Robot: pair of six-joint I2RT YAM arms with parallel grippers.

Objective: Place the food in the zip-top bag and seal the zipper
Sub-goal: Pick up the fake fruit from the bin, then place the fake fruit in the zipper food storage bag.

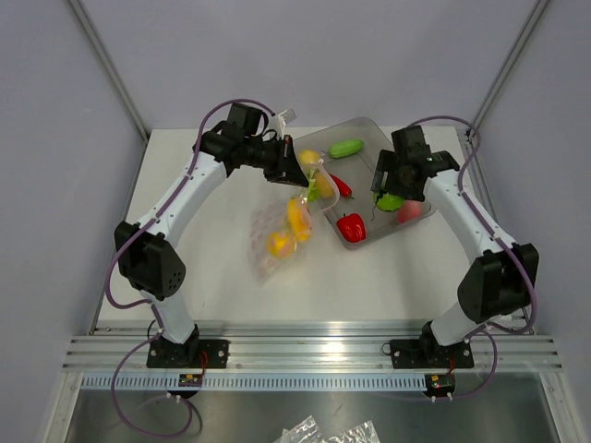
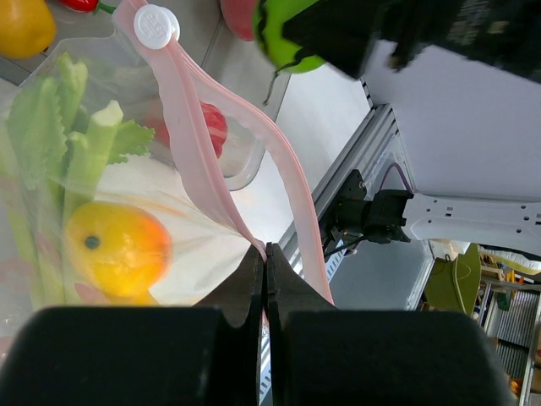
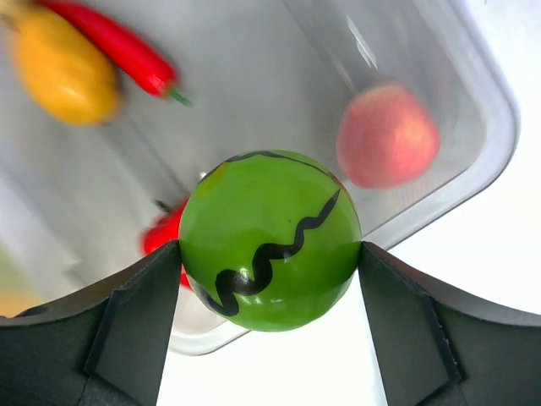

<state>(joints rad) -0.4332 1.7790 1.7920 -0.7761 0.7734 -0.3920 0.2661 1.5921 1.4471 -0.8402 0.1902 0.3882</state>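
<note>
Currently | right pincer grips green ball over tray | zip-top bag mouth lies leftward | zipper clamped by left pincer

The left arm rises from its base at the near edge of the table and reaches far and to the right. Its left claw is pressed fully together, pinching the rim of the zip-top bag. The right arm arches far and to the left. The right claw points down, fingers spread wide, pressing both sides of a green toy fruit.
</note>
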